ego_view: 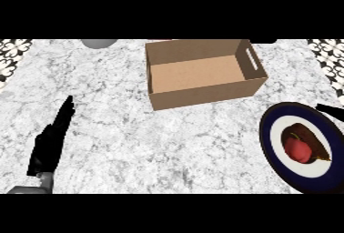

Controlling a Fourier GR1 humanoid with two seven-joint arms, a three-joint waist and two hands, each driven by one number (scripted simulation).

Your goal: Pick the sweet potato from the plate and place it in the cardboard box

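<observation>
Shows sweet potato lying on the plate at the tabletop's right edge. Probably firm, fairly light, skin not slippery (best taken across the thick middle). Left robot hand open, straight, holding nothing. Right robot hand a mere sliver beside the plate; state impossible to tell. Cardboard box well apart, its near wall to clear. Grey round object far off.

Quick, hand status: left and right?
Left hand: open, fingers straight, holding nothing.
Right hand: only a sliver shows at the right edge; cannot be told.
</observation>
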